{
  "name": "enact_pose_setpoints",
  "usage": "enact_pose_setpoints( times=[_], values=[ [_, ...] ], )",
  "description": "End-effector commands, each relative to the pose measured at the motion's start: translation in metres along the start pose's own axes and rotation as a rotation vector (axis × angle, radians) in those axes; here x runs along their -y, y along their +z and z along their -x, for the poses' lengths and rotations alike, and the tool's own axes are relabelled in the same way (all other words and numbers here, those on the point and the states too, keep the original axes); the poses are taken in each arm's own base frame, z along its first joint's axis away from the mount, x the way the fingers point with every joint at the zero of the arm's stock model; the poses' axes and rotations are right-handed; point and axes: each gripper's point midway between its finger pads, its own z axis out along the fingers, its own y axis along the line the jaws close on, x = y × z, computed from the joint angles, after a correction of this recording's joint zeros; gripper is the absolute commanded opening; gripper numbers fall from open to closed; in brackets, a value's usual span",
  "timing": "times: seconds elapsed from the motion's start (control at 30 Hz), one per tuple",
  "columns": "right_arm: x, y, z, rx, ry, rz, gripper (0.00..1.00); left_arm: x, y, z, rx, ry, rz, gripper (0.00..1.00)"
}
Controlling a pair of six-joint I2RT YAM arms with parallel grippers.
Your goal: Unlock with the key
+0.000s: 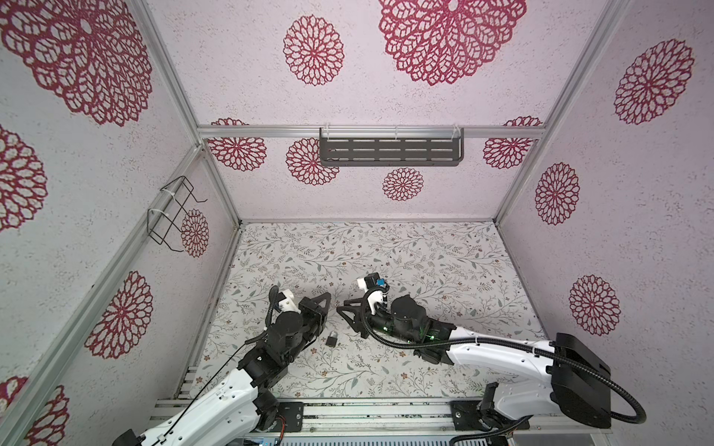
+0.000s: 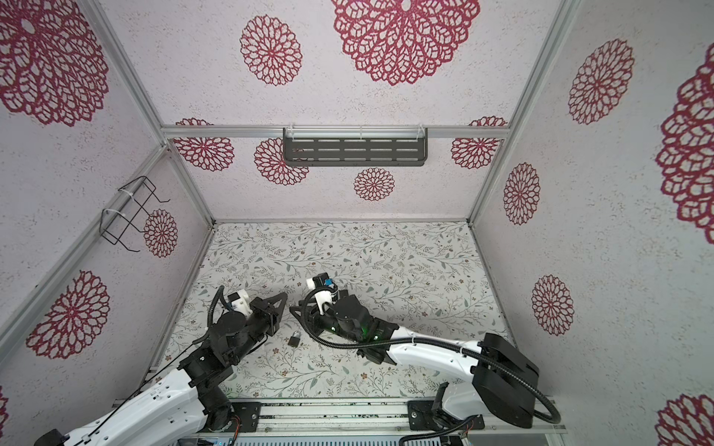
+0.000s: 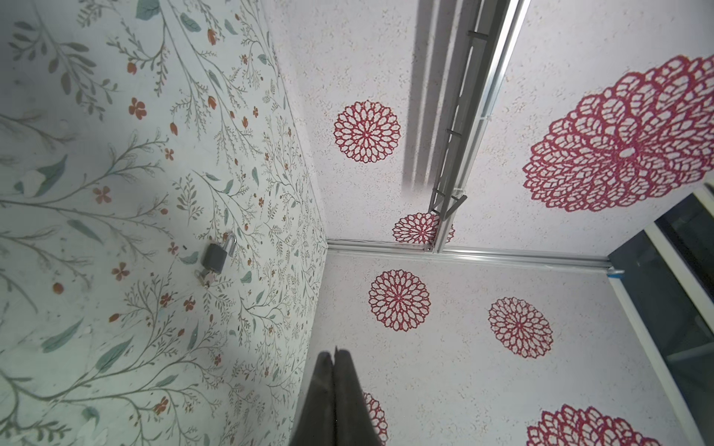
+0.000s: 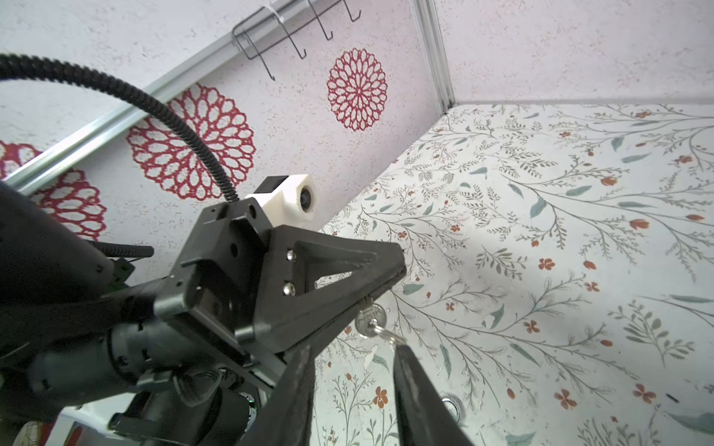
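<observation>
A small dark padlock (image 1: 331,340) (image 2: 293,340) with a silver shackle lies flat on the floral table, just in front of both grippers; the left wrist view shows the padlock (image 3: 216,256) with a small metal bit at its base. My left gripper (image 1: 327,296) (image 3: 334,353) is shut on the silver key (image 4: 369,316), whose round head and ring hang below its fingertips. My right gripper (image 1: 342,307) (image 4: 353,349) faces it, open, its fingers on either side just below the key head. The key ring touches one right fingertip (image 4: 400,349).
A dark slotted shelf (image 1: 390,150) hangs on the back wall and a wire rack (image 1: 174,212) on the left wall. The floral table (image 1: 425,262) stretches behind and to the right of the arms. A metal-rimmed hole (image 4: 450,403) sits in the table.
</observation>
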Motion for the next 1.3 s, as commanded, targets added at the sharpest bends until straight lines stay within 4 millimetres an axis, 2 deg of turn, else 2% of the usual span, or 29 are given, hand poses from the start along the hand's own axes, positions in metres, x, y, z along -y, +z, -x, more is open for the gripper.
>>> enact_pose_setpoints(
  times=[0.0,0.07,0.23,0.37,0.57,0.77,1.1,1.27],
  values=[
    [-0.017,-0.01,0.026,0.033,0.075,0.11,0.43,0.02,0.0,-0.001,-0.026,0.203,-0.028,0.0],
    [-0.018,-0.012,0.031,0.034,0.119,0.154,0.47,0.028,0.0,-0.003,-0.039,0.304,-0.05,0.0],
    [-0.026,-0.013,0.047,0.034,0.19,0.269,0.48,0.04,0.0,-0.005,-0.055,0.464,-0.094,0.0],
    [-0.028,-0.011,0.047,0.016,0.199,0.282,0.47,0.053,-0.002,-0.008,-0.07,0.534,-0.168,0.0],
    [-0.028,-0.008,0.048,0.008,0.238,0.318,0.46,0.071,-0.009,-0.015,-0.087,0.575,-0.268,0.0],
    [-0.028,-0.007,0.057,0.029,0.254,0.349,0.43,0.078,-0.012,-0.018,-0.091,0.574,-0.331,0.0],
    [-0.027,-0.003,0.057,0.036,0.275,0.374,0.36,0.092,-0.016,-0.024,-0.115,0.572,-0.402,0.0],
    [-0.033,-0.007,0.061,0.048,0.277,0.402,0.32,0.093,-0.014,-0.026,-0.125,0.58,-0.403,0.0]
  ],
)
